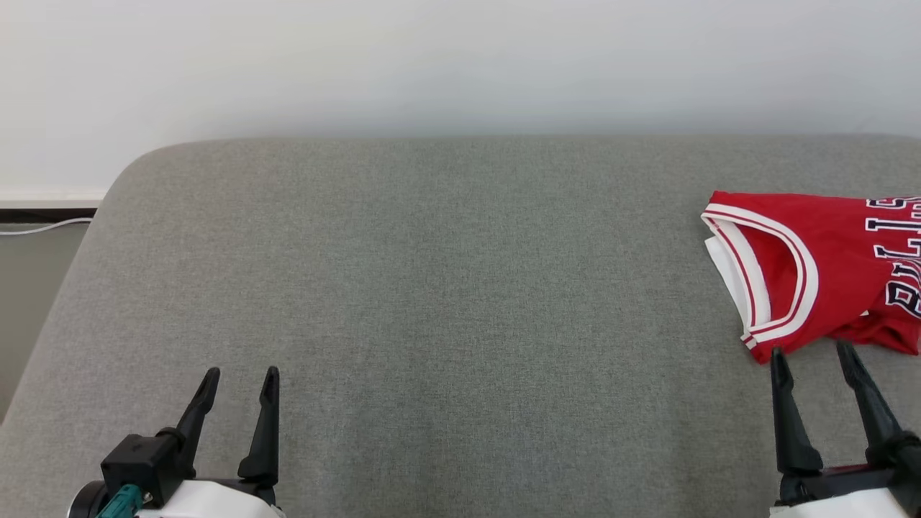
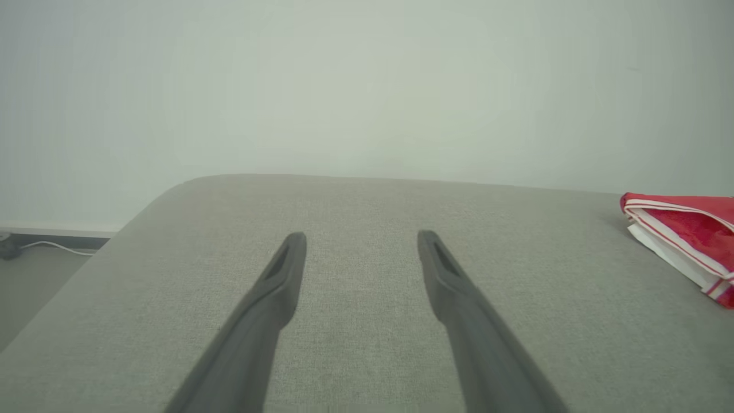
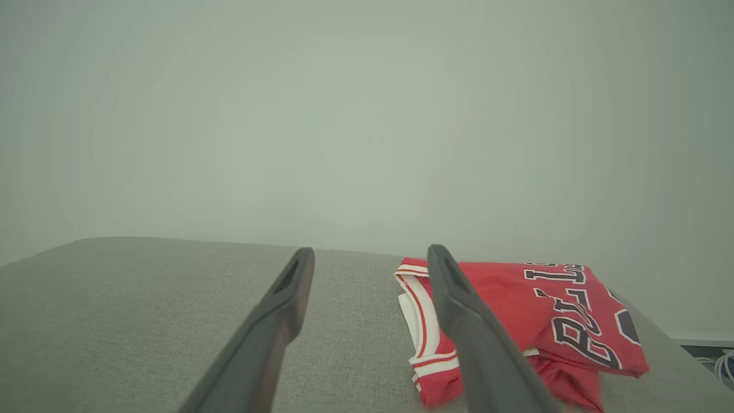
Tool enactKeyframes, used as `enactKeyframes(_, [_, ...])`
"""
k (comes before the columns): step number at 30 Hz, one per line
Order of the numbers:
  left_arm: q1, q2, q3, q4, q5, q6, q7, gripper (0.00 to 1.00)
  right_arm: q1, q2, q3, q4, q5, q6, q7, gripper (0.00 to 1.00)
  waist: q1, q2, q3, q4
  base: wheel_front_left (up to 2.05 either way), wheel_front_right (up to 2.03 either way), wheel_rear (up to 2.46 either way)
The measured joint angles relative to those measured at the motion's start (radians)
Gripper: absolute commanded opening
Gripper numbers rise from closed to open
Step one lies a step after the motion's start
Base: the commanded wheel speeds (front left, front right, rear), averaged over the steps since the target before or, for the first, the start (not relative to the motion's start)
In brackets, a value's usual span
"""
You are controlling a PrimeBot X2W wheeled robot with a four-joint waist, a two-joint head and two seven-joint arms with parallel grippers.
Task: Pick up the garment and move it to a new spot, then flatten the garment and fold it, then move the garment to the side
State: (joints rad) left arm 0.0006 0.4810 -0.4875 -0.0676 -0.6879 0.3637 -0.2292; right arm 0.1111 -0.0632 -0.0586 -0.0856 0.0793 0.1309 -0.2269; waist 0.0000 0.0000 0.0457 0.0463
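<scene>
Head view: left end effector (image 1: pixel 239 381) sits at the near edge, fingers spread, nothing between them. Right end effector (image 1: pixel 813 356) likewise stands open and empty. The surface is grey upholstery, apparently a cushioned bed or couch (image 1: pixel 432 288) rather than a tabletop. Just beyond the right end effector's fingertips lies the jersey (image 1: pixel 835 273), red with white trim, apparently folded over on itself, partly cut off by the frame edge. Contact between tips and cloth cannot be confirmed. It lies well apart from the left end effector, far off to that unit's right. Beyond, a plain wall (image 1: pixel 460 65).

Assessment: either the task has not begun or the jersey already lies folded aside; the frames do not settle which.
</scene>
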Motion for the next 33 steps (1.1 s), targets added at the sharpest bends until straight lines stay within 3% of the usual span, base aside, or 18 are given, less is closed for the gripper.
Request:
enactKeyframes(14, [0.047, 0.005, -0.015, -0.002, 0.001, 0.02, 0.0, 1.0, 0.1, 0.023, -0.008, -0.014, -0.027, 0.0, 0.024, 1.0, 0.0, 0.0, -0.051, 0.012, 0.0, 0.0, 0.0])
enactKeyframes(33, [0.054, 0.016, -0.04, -0.014, 0.01, 0.025, 0.028, 1.0, 0.104, 0.026, -0.023, -0.017, -0.024, 0.0, 0.033, 1.0, 0.0, 0.0, -0.06, 0.028, 0.0, 0.0, 0.0])
